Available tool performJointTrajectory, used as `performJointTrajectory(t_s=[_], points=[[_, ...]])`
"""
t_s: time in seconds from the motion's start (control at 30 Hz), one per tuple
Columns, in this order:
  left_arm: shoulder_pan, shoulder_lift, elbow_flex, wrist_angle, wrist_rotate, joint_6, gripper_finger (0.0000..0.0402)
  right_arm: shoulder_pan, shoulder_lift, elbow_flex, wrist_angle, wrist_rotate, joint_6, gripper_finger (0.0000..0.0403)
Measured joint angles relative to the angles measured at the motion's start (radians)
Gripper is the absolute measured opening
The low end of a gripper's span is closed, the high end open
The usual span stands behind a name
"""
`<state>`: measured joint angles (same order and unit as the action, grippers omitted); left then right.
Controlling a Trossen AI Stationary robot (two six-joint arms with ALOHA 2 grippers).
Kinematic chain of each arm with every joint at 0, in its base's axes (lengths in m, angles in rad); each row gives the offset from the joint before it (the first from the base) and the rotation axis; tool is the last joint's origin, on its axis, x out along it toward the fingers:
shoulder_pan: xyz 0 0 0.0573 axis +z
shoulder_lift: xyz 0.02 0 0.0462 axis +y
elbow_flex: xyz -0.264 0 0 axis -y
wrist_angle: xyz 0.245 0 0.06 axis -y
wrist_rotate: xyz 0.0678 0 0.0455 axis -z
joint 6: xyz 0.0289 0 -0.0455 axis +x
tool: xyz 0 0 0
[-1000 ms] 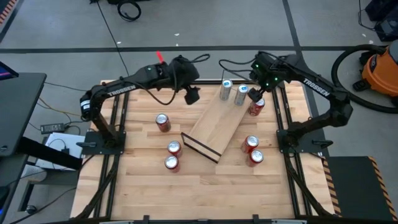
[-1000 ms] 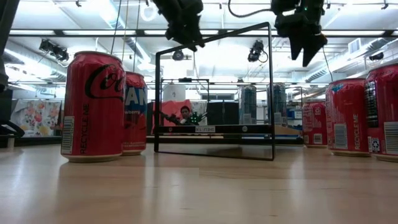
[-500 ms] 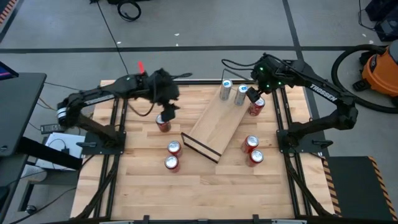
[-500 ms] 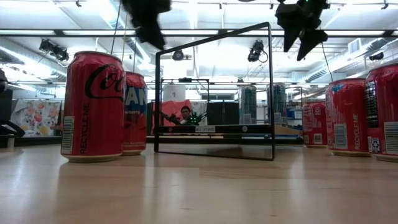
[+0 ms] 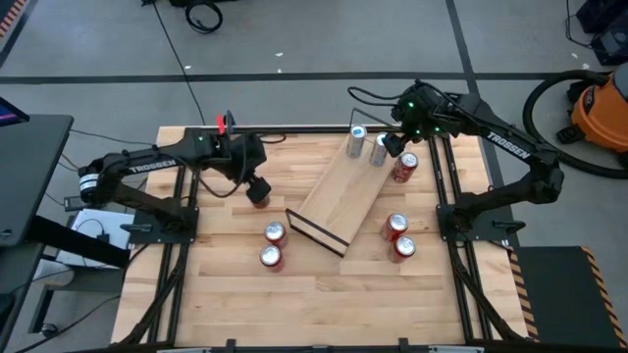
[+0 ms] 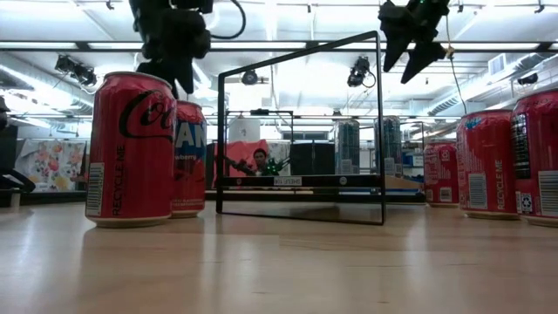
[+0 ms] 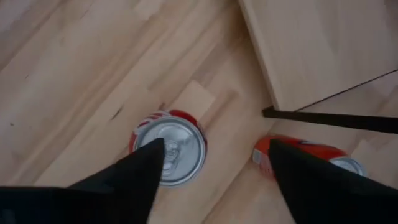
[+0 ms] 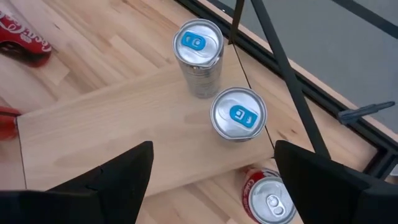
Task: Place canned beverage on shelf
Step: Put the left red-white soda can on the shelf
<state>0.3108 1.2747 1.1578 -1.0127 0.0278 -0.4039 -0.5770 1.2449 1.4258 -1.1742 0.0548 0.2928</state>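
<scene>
Red can (image 5: 258, 196), left of centre frame, upright on tabletop, off the shelf (image 5: 341, 194) — left gripper (image 5: 258, 186) newly descended over it, fingers wide, nothing held; pickup imminent. Right gripper (image 5: 391, 145) spread, empty, upper right.

Table (image 5: 324, 294): shelf (image 5: 343, 191), 6 red cans (image 5: 274, 233)

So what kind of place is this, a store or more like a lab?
Most likely a robotics lab or workshop, not a store. The wooden table stands on a bare concrete floor with taped lines, an orange shop vacuum sits beside it, and the low view shows ceiling strip lights over open workspace.
</scene>
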Motion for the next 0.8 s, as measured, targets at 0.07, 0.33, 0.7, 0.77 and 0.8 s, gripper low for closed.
performJointTrajectory(t_s=[0.07,0.33,0.7,0.77,0.8], points=[[0.007,0.0,-0.014,0.005,-0.001,-0.001,0.0344,0.0,0.0,0.0,0.0,-0.002,0.0,0.0345],[0.006,0.063,-0.072,0.016,-0.031,0.035,0.039,0.0,0.0,0.0,-0.001,-0.022,-0.008,0.0345],[0.006,0.188,-0.073,0.011,-0.114,0.142,0.0389,0.0,0.0,0.0,-0.002,-0.049,-0.015,0.0345],[0.006,0.202,-0.073,0.007,-0.106,0.164,0.0389,0.0,0.0,0.0,-0.002,-0.049,-0.015,0.0345],[0.006,0.207,-0.073,0.005,-0.099,0.173,0.0389,0.0,0.0,0.0,-0.002,-0.049,-0.015,0.0345]])
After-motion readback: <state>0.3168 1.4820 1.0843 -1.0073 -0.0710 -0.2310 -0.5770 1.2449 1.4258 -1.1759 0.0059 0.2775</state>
